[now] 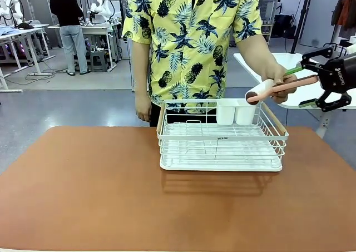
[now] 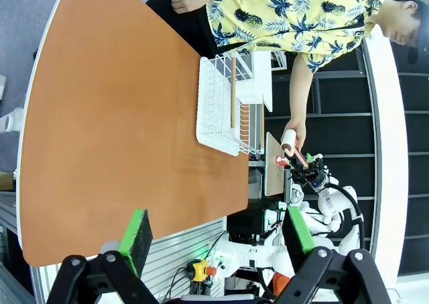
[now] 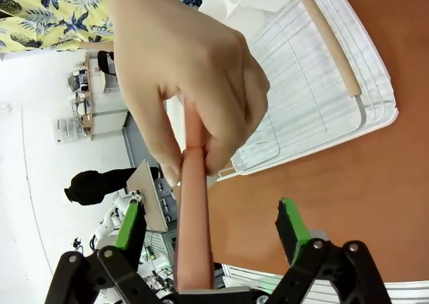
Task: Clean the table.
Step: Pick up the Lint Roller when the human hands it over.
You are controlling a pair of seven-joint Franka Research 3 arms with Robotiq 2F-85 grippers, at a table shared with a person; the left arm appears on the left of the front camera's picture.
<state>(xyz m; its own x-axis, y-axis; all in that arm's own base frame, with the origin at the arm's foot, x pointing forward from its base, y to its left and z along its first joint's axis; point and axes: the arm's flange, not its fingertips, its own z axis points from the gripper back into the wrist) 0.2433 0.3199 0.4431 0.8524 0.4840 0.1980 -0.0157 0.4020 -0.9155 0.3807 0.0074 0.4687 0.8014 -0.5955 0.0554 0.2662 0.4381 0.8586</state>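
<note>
Reddish-brown surface (image 1: 83, 191) across the lower frame, white wire rack (image 1: 219, 146) at its far centre, person's hand (image 1: 282, 79) at right holding a pink-handled roller (image 1: 258, 92), right pincer (image 1: 301, 87) spread wide either side of the handle, left pincer (image 2: 218, 235) likewise apart

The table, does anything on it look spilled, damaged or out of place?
Nothing stands out. The table top looks smooth and dry, with no spill or scratch to be seen. The white wire rack stands level and square near the far edge. The darker patch in front of it looks like its reflection.
</note>
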